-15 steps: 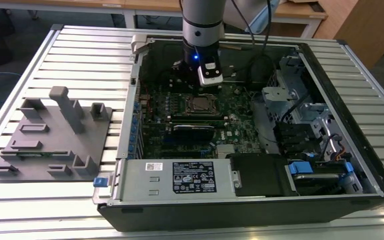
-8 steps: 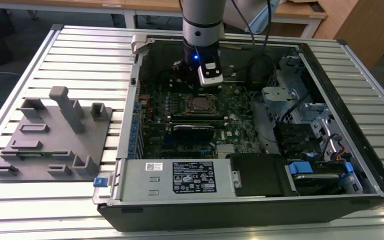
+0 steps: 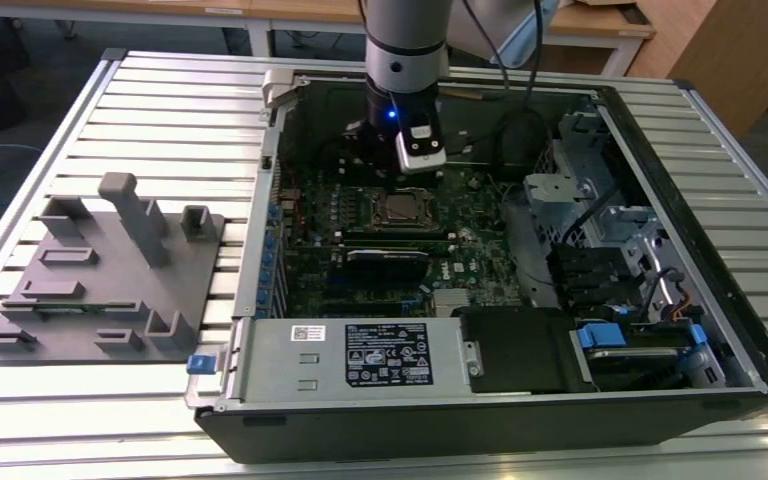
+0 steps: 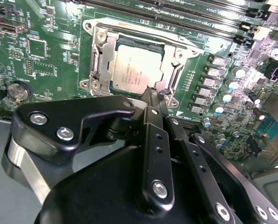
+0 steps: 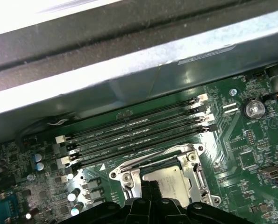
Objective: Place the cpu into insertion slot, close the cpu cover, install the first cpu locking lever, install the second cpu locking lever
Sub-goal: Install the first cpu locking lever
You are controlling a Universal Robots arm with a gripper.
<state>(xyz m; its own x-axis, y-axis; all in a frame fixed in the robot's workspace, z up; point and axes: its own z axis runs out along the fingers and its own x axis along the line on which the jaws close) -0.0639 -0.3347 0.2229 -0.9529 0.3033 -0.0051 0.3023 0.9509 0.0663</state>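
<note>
With cover down over socket:
cpu (image 4: 135,69): seated in insertion slot (image 4: 94,60).
cpu cover (image 4: 174,63): closed.
gripper (image 4: 153,95): fingers together, empty, at slot edge.

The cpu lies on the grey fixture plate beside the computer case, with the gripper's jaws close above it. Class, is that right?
Not quite. The cpu sits in the insertion slot on the green board, as the second wrist view shows. The gripper does have its jaws close above it.
</note>
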